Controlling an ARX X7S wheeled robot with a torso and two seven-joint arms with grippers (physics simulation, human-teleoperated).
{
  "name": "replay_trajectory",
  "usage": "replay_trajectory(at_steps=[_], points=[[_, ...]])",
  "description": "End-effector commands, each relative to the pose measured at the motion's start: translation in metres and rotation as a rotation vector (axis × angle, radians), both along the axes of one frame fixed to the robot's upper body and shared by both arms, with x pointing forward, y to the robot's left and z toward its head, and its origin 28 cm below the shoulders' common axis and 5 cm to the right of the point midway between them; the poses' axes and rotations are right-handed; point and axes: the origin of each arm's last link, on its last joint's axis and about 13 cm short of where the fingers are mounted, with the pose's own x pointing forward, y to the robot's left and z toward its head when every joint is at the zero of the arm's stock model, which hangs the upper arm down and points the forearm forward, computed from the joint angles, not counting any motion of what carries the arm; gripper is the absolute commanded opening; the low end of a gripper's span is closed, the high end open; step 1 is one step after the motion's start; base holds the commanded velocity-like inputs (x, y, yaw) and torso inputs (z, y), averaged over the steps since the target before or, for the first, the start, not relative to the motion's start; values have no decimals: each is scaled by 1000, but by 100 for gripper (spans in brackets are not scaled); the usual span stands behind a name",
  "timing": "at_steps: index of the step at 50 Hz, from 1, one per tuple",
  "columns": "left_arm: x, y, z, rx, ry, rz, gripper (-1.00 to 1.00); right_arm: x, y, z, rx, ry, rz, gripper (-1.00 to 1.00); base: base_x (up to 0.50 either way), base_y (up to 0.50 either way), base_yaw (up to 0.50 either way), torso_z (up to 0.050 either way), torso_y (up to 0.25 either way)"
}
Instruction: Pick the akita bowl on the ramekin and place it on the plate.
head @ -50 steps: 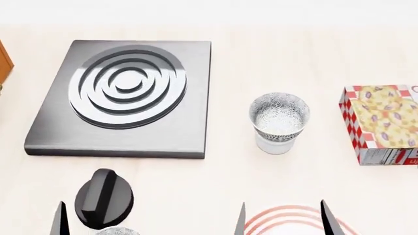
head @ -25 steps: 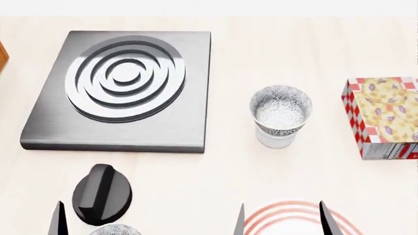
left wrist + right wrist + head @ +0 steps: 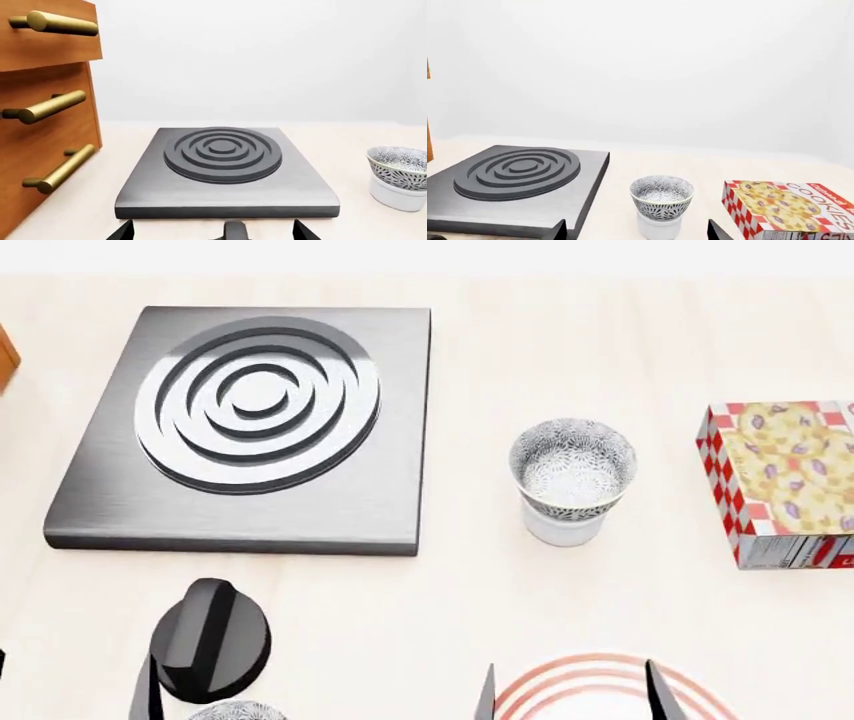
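Observation:
The akita bowl (image 3: 573, 462), grey-speckled and whitish inside, stands upright on the white ramekin (image 3: 561, 526) at the middle right of the counter. They show again as the bowl (image 3: 662, 196) on the ramekin (image 3: 659, 226) straight ahead in the right wrist view. The red-ringed plate (image 3: 541, 680) lies at the near edge. My right gripper (image 3: 574, 698) hangs open over it, well short of the bowl, and holds nothing. My left gripper (image 3: 213, 234) is open and empty near the black knob (image 3: 210, 640); one of its fingers (image 3: 144, 698) shows in the head view.
A grey burner slab (image 3: 247, 420) fills the left of the counter. A cookie box (image 3: 785, 480) stands right of the bowl. A second patterned bowl (image 3: 240, 711) peeks in at the near edge. Wooden drawers with brass handles (image 3: 47, 110) rise at the far left.
The head view shifted a little, so everything slid up in it, then slightly back. My left gripper's finger moved right. The bowl still sits on the ramekin.

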Motion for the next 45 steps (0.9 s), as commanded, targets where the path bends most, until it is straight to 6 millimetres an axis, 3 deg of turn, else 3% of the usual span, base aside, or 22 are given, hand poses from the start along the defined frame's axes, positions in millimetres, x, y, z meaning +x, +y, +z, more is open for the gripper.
replay_trajectory(at_steps=[1, 12, 45], points=[[-3, 2, 7, -21, -48, -5, 100, 0, -1, 1, 10, 11, 27, 100, 0, 0, 0, 0, 0], [-1, 2, 6, -26, -41, 10, 100, 1, 0, -1, 12, 14, 41, 100, 0, 0, 0, 0, 0], [-1, 2, 7, -20, -46, 17, 100, 1, 0, -1, 21, 11, 51, 100, 0, 0, 0, 50, 0]])
